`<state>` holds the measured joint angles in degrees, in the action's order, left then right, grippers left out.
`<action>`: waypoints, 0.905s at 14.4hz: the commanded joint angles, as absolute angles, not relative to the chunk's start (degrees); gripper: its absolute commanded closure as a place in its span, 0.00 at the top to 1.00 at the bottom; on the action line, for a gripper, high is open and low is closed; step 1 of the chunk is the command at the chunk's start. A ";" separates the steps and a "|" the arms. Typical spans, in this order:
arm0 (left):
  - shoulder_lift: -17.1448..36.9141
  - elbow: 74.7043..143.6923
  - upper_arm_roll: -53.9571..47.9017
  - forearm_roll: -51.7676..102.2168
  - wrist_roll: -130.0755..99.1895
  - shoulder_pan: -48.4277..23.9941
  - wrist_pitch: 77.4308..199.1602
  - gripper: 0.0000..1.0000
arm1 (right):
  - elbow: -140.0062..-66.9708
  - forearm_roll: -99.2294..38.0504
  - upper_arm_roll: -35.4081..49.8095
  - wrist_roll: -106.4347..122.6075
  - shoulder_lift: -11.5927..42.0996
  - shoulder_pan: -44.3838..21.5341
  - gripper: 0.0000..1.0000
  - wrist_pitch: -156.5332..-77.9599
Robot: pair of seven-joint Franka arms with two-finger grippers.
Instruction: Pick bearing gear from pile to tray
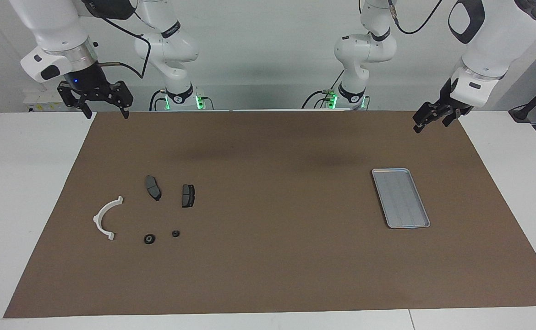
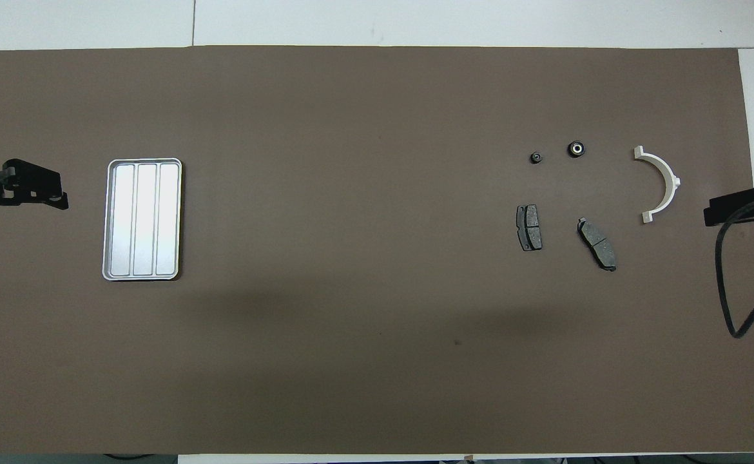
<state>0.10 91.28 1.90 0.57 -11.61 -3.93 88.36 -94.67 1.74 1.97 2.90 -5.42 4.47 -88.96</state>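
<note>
Here the facing view shows both arms only in part, cut off at its top edge, while the overhead view catches only the claws' tips at its edges. The right gripper (image 1: 104, 112) hangs raised over the mat's edge at the right arm's end, its fingers spread apart and empty. The left gripper (image 1: 435, 120) hangs over the mat's edge at the left arm's end, also spread and holding nothing.

The pile lies toward the right gripper's end: a white half-ring bracket (image 1: 106, 218), two dark brake pads (image 1: 153, 188) (image 1: 188, 195), and two small black round pieces. The larger round piece (image 2: 576, 149) shows a pale centre from overhead; the smaller one (image 2: 535, 157) sits just beside it. Which of them is the bearing gear cannot be told.

The tray (image 2: 110, 219) lies toward the left gripper's end, well apart from the pile; the overhead view shows its three ribbed panels plainly.

No writing can be read anywhere.
</note>
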 commanded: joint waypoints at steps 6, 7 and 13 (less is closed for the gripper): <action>-1.14 92.55 2.11 0.35 -11.25 -4.13 89.30 1.00 | -94.83 2.29 2.46 4.66 -6.24 5.10 1.00 -89.12; -1.14 92.64 2.11 0.35 -11.16 -4.13 89.30 1.00 | -94.83 1.94 2.46 4.75 -6.24 5.10 1.00 -89.12; -1.14 92.64 2.11 0.35 -11.07 -4.57 89.38 1.00 | -95.27 1.41 2.64 5.01 -6.59 5.10 1.00 -88.77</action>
